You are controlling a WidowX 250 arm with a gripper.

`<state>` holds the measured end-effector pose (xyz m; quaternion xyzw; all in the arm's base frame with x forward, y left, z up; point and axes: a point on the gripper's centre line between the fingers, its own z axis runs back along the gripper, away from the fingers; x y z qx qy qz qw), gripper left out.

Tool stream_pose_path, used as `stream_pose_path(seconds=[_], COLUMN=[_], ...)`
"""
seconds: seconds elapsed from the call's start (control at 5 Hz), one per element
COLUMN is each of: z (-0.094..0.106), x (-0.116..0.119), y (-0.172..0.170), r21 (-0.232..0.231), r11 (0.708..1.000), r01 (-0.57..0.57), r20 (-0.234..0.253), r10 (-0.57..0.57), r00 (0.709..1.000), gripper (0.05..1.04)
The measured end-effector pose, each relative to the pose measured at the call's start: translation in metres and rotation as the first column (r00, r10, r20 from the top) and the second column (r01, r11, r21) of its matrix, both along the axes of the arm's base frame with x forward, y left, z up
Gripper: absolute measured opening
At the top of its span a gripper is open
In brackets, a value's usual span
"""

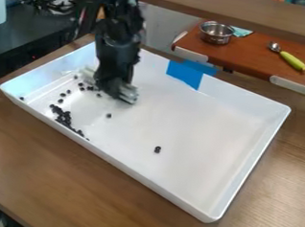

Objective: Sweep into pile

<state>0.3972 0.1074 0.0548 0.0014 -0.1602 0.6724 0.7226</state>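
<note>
Small, round black pieces (82,88) lie scattered beside my black claw (112,86); I cannot tell if it is apart or together. Farther off, more pieces bunch raggedly by the wall of my smooth, shallow white tray (228,124), with strays well apart. I judge I am mid-gathering; next I should sweep the strays toward that bunch. Beyond spreads the wood-grained brown bench (69,171).
</note>
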Motion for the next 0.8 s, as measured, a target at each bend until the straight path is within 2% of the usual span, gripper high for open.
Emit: stream_pose_path(seconds=[0.2,0.6,0.8], z=[-0.006,-0.008,-0.005], x=[-0.008,-0.047,-0.066], y=[0.008,0.012,0.005], r21=[0.024,0.045,0.004], r11=[1.000,0.999,1.000], r01=[0.001,0.024,0.002], r20=[-0.024,-0.107,-0.173], r10=[-0.001,-0.019,-0.001], r00=[1.000,0.994,0.985], gripper=[0.383,0.383,0.382])
